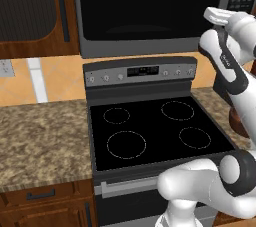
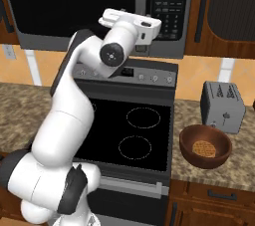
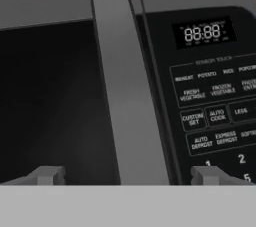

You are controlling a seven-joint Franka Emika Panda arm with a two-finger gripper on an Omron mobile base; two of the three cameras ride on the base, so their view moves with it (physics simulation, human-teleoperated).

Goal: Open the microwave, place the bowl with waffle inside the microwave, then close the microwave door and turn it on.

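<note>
Microwave door [image 3: 60, 96] shut; gripper [image 3: 127, 173] wide open, empty, straddling the handle bar [image 3: 127, 91].
Advance squarely until both fingertips pass the bar, close firmly, then pull along the door's arc.

I see the wide dark-grey microwave [image 2: 99, 11] above the stove, its black-glass door [image 3: 50, 96] shut, grey vertical handle bar [image 3: 127, 96] upright. My round reddish-brown bowl [image 2: 205, 146] sits on the granite counter, tan waffle [image 2: 203, 148] inside.
</note>
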